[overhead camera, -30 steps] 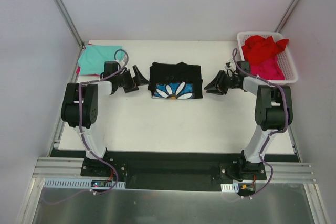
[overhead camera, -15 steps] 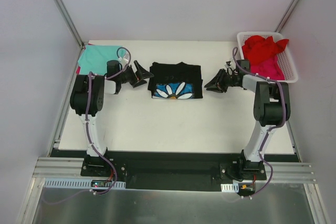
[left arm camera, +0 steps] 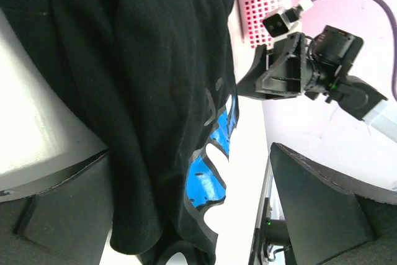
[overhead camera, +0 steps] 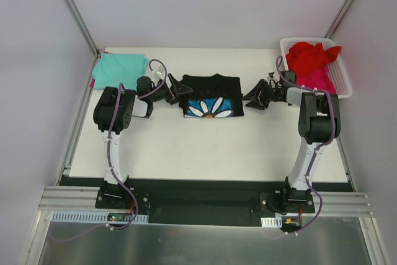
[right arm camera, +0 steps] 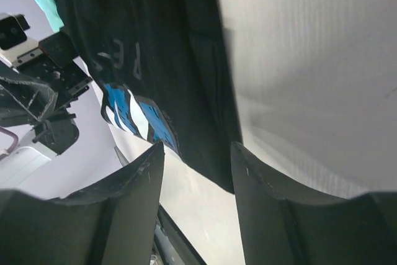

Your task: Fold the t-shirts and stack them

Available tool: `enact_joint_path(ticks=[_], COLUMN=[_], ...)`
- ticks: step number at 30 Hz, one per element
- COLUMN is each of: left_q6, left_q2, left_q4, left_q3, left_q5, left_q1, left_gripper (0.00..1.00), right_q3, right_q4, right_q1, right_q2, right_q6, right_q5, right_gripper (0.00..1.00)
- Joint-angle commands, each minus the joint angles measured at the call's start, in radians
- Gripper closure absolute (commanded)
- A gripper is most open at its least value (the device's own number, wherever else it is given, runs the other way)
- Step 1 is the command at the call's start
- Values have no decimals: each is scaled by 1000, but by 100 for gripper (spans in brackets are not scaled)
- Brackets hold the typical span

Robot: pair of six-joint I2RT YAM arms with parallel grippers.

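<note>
Two-handed, grip soft, limp black t-shirt (overhead camera: 211, 87) at opposite side edges using wide-spread left hand (overhead camera: 178, 89) and partly parted right hand (overhead camera: 251, 99).

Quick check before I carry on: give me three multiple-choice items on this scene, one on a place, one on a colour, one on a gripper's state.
1. Where is the teal shirt?
A) in the basket
B) at the table's far-left corner
C) on the black shirt

2. What colour is the top shirt in the basket?
A) teal
B) black
C) red

3. How is the left gripper?
A) wide open at the black shirt's edge
B) shut on the teal shirt
C) out of view

Answers:
1 B, it lies flat at the far left, apart from the rest.
2 C, the red shirt heaps over the rim.
3 A, the left wrist view shows its fingers far apart, with black cloth between them.
</note>
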Motion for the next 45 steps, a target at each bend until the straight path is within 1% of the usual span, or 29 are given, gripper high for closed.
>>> enact_joint_path(ticks=[1, 4, 7, 11, 14, 15, 16, 17, 18, 21, 24, 25, 26, 27, 30, 31, 35, 38, 40, 41, 43, 45], left_q6=[-72, -86, -110, -104, -93, -93, -90, -86, -86, -57, -14, -6, 3, 5, 6, 8, 29, 51, 51, 51, 75, 120], left_q2=[61, 61, 72, 62, 53, 41, 36, 29, 13, -30, -92, -109, -141, -160, -240, -260, -385, -453, -488, -523, -565, -634], left_q4=[125, 160, 193, 188, 179, 176, 174, 173, 171, 138, 75, 47, 38, 38, 35, 36, -7, -82, -111, -120, -194, -308], left_q3=[-43, -64, -72, -91, -110, -118, -136, -146, -158, -201, -250, -280, -297, -316, -405, -449, -529, -551, -568, -572, -574, -540], left_q5=[40, 37, 44, 41, 40, 38, 35, 34, 34, 24, 8, 5, -2, -5, -28, -34, -78, -109, -124, -127, -152, -176], left_q1=[-37, -46, -48, -52, -59, -60, -62, -62, -62, -63, -69, -71, -74, -75, -95, -101, -149, -189, -206, -207, -207, -207], left_gripper=[1, 1, 1, 1, 1, 1, 1, 1, 1, 1, 1, 1, 1, 1, 1, 1, 1, 1, 1, 1, 1, 1], right_q3=[31, 7, -6, -22, -45, -55, -87, -102, -117, -186, -260, -280, -307, -323, -392, -409, -482, -515, -515, -512, -506, -498], right_q4=[78, 161, 178, 184, 184, 170, 167, 165, 127, 87, 0, -26, -55, -110, -170, -183, -224, -236, -264, -290, -301, -336], right_q1=[-12, -8, -1, 2, 3, 3, 3, 5, 6, 8, 6, 25, 31, 43, 60, 65, 91, 115, 135, 143, 150, 158], right_q2=[35, 52, 60, 60, 51, 45, 22, 3, -13, -102, -217, -248, -309, -335, -424, -446, -506, -544, -572, -578, -609, -635], right_q6=[36, 81, 92, 92, 96, 95, 95, 89, 57, 24, -11, -35, -51, -69, -102, -109, -128, -128, -135, -137, -135, -134], right_q5=[-50, -69, -72, -75, -75, -72, -66, -59, -50, -26, 2, 31, 48, 63, 99, 111, 137, 155, 186, 197, 209, 249], right_gripper=[51, 52, 53, 53, 61, 70, 75, 78, 83, 89, 91, 91, 91, 91, 91, 91, 91, 86, 78, 69, 67, 60])
